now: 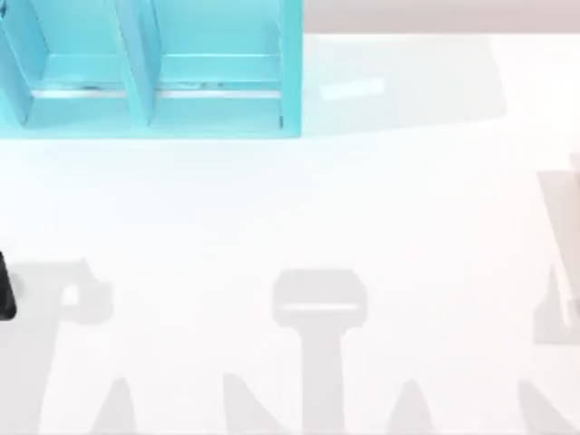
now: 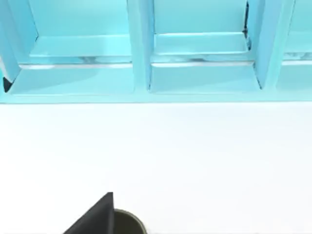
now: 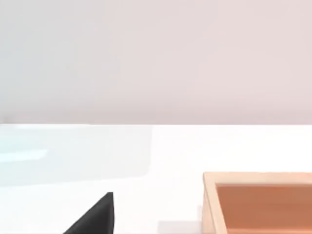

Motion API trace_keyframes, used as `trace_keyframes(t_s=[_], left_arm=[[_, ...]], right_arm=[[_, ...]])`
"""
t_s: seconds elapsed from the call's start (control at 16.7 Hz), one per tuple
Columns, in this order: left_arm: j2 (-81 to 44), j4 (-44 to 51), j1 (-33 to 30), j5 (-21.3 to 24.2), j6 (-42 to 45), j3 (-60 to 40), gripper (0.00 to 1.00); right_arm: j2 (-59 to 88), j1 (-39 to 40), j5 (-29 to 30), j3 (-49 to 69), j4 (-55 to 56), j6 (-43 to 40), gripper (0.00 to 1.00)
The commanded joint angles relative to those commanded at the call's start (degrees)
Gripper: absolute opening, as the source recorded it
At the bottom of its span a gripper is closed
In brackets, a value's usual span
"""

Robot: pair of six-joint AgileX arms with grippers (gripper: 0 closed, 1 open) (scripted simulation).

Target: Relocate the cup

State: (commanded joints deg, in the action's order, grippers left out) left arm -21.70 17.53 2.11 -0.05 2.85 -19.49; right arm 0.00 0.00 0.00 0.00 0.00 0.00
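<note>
A dark olive round rim (image 2: pixel 127 224), apparently the cup, peeks in at the edge of the left wrist view on the white table. A black part of my left gripper (image 2: pixel 95 220) sits right beside it, touching or nearly so. In the top view a black piece of my left arm (image 1: pixel 5 295) shows at the table's far left edge. A black part of my right gripper (image 3: pixel 95 218) hangs over bare white table in the right wrist view, with an orange-brown open box (image 3: pixel 261 200) close by.
A teal shelf unit (image 1: pixel 149 68) with upright dividers and open compartments stands at the back left of the table (image 1: pixel 299 208), and it faces the left wrist camera (image 2: pixel 141 53). A pale brownish shape (image 1: pixel 564 245) lies at the right edge.
</note>
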Motion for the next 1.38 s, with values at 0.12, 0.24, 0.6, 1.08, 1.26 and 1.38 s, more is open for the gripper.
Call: trace_keyframes(t_s=[0.12, 0.24, 0.6, 1.08, 1.26, 1.38], left_arm=[[-10.66, 7.15, 0.93, -0.05, 0.96, -8.62, 1.0], [-22.33, 14.65, 1.9, -0.1, 1.94, -17.76, 1.0], [-56.57, 36.64, 4.65, -0.33, 4.95, -44.08, 1.0], [-80.67, 53.62, 6.77, -0.02, 7.37, -64.5, 1.0], [-81.29, 54.16, 6.84, 0.02, 7.45, -65.19, 1.0], [-81.29, 54.16, 6.84, 0.02, 7.45, -65.19, 1.0]], right_arm=[[0.0, 0.0, 0.0, 0.0, 0.0, 0.0, 1.0], [0.0, 0.0, 0.0, 0.0, 0.0, 0.0, 1.0], [0.0, 0.0, 0.0, 0.0, 0.0, 0.0, 1.0], [0.0, 0.0, 0.0, 0.0, 0.0, 0.0, 1.0], [0.0, 0.0, 0.0, 0.0, 0.0, 0.0, 1.0], [0.0, 0.0, 0.0, 0.0, 0.0, 0.0, 1.0]])
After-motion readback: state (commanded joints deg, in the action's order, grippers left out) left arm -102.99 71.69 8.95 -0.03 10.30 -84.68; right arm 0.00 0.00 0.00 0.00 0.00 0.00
